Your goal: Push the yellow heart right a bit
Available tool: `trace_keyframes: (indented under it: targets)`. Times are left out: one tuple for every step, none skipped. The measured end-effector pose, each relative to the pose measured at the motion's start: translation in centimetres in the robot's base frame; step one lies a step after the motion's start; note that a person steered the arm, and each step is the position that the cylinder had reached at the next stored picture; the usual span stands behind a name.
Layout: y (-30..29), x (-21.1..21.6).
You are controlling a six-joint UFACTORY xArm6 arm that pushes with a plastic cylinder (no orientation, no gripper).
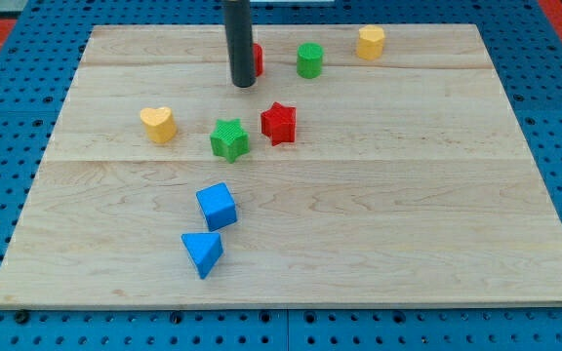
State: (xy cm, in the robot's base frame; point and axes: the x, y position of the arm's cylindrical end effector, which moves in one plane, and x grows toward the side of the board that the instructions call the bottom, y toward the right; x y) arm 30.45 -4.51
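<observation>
The yellow heart (159,124) lies on the wooden board (379,214) at the view's left, a little above the middle. My tip (244,84) stands at the view's top centre, up and to the right of the heart and well apart from it. The rod hides most of a red block (258,58) just behind it.
A green star (229,138) and a red star (279,122) lie right of the heart. A green cylinder (309,59) and a yellow hexagonal block (370,42) sit at the top. A blue cube (217,206) and a blue triangle (203,253) lie lower down.
</observation>
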Motion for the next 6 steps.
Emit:
trace_keyframes:
  targets:
    - [0.1,-3.8]
    - [0.7,-3.8]
    - [-2.2,1.3]
    - [-12.4,3.9]
    - [-23.1,5.6]
    - [-19.7,11.4]
